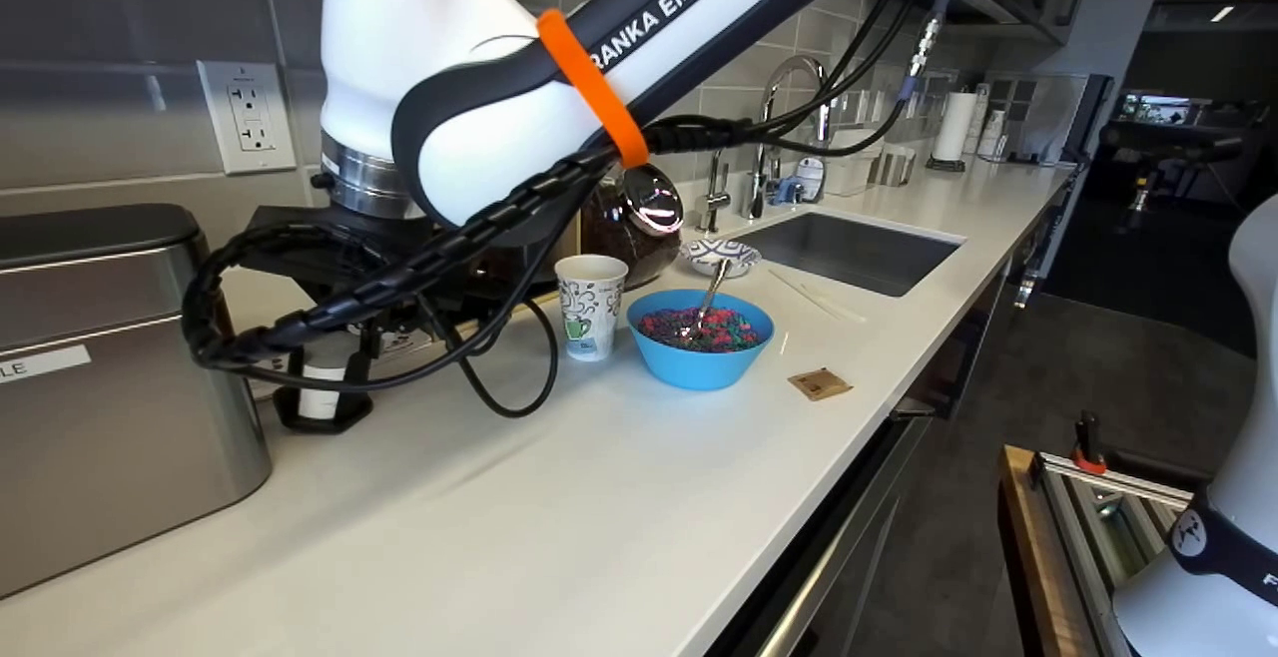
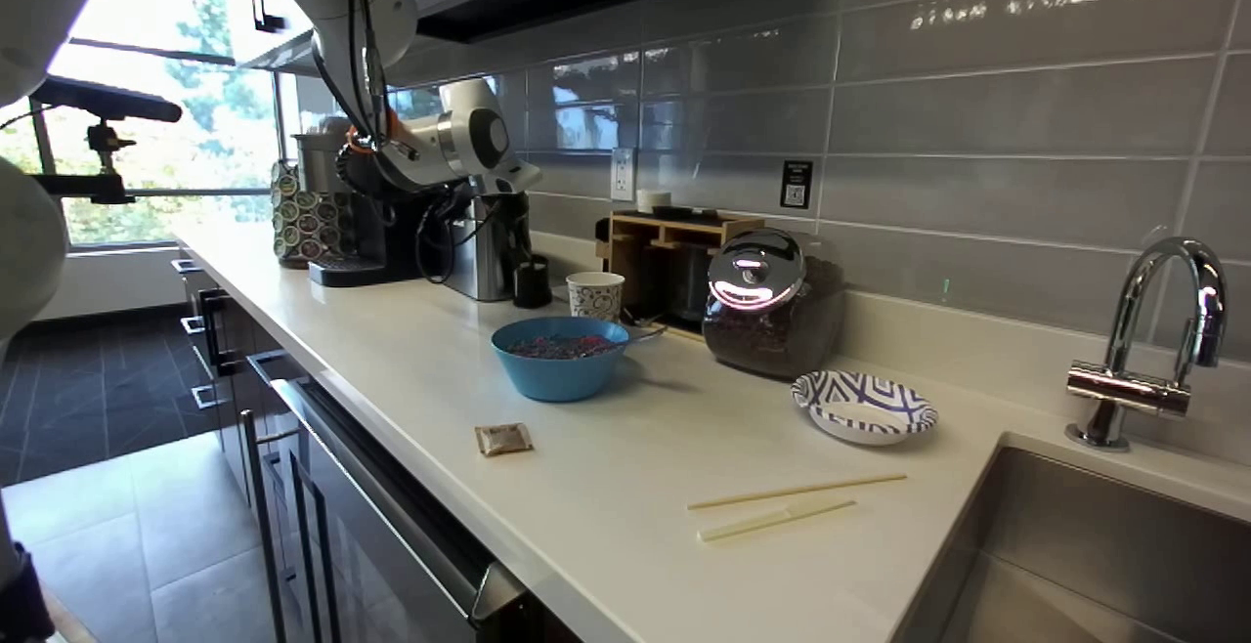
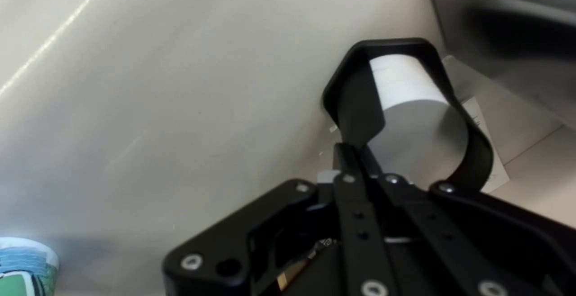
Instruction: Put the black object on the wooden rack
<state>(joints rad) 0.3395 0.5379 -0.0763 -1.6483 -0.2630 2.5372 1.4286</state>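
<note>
Black object [image 1: 320, 397]: there it stands on the counter [image 1: 499, 537], just beside the metal bin [image 1: 125, 457], white patch showing.
Gripper [image 3: 357, 152]: jaws closed on the black object's wall.
Wooden rack [image 2: 640, 267]: near the paper cup [image 2: 594, 296], beside the lidded jar [image 2: 792, 330].
Blue bowl [image 1: 699, 369]: just beside the paper cup, spoon [image 1: 712, 288] leaning in it.

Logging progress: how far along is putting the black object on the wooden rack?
Done: the tool is at the black object. In hand: the grasp; in the wrist view the jaws look closed on the object's wall, with no clear lift off the counter. Left: raising it and setting it on the wooden rack, which stands apart in an exterior view.
</note>
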